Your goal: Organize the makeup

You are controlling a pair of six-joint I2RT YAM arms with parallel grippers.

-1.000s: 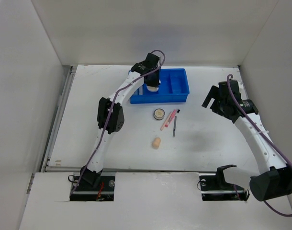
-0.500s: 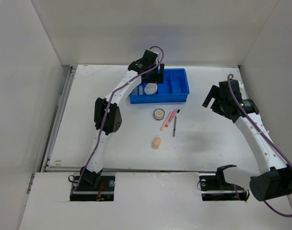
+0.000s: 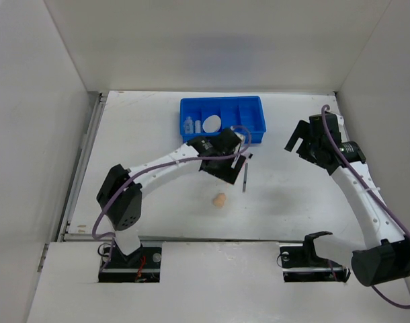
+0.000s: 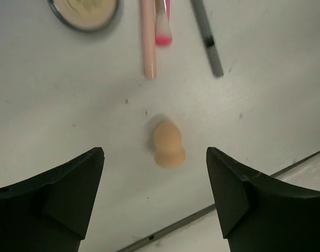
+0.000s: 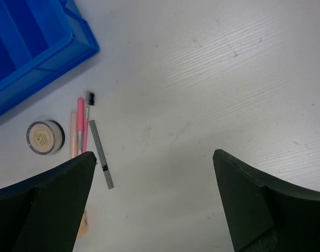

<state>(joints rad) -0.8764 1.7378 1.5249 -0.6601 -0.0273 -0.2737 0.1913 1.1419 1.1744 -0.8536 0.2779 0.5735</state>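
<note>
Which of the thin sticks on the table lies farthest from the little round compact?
The grey checked pencil. The peach stick and the pink ones lie between it and the compact.

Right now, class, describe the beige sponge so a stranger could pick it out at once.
Find the blue tray at the far side, then come toward the near edge, past the pencils. The beige sponge lies alone there: plump and egg-shaped, unlike its thin or flat neighbours.

sponge [image 4: 169, 144] on table [image 3: 124, 168], before compact [image 4: 85, 11] and pencils [image 4: 148, 39]; puff [image 3: 212, 123] in tray [image 3: 255, 136].
</note>
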